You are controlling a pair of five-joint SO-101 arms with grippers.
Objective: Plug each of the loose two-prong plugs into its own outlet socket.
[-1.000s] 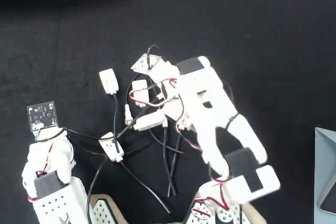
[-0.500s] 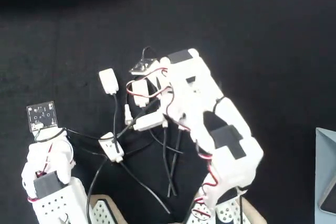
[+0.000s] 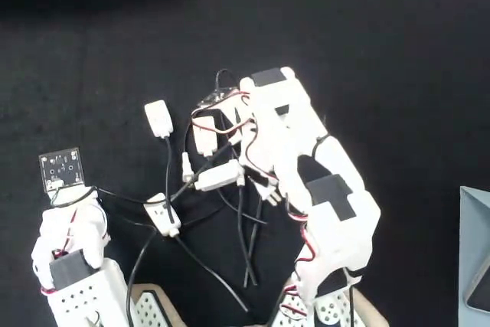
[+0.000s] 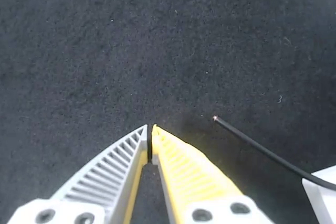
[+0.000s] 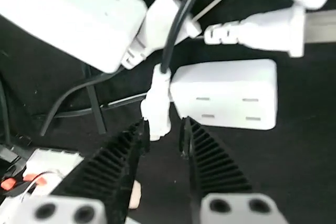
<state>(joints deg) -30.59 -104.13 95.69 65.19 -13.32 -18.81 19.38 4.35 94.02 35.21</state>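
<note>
Closing from here could catch the wrong piece: the right jaws stand narrowly apart around a white collar (image 5: 156,109) where a black cord (image 5: 177,27) ends against the side of an outlet (image 5: 226,94), not around a plug body. The collar lies against one jaw with a gap to the other, so a squeeze would likely tug the cord and drag the outlet across the desk (image 3: 398,74). A loose plug (image 5: 167,18) lies just beyond, prongs pointing away from the outlet's slots, with the cord crossing over it. Lifting anything here risks pulling the tangle along and shifting both. The right arm (image 3: 306,166) reaches forward over the cluster of cords in the middle of the desk, its wrist bent down so the jaws point at the surface. The left arm (image 3: 69,250) sits folded at the near edge, well apart from the work, its jaws pressed together on nothing, just above bare desk beside a stray cable (image 4: 262,153).
</note>
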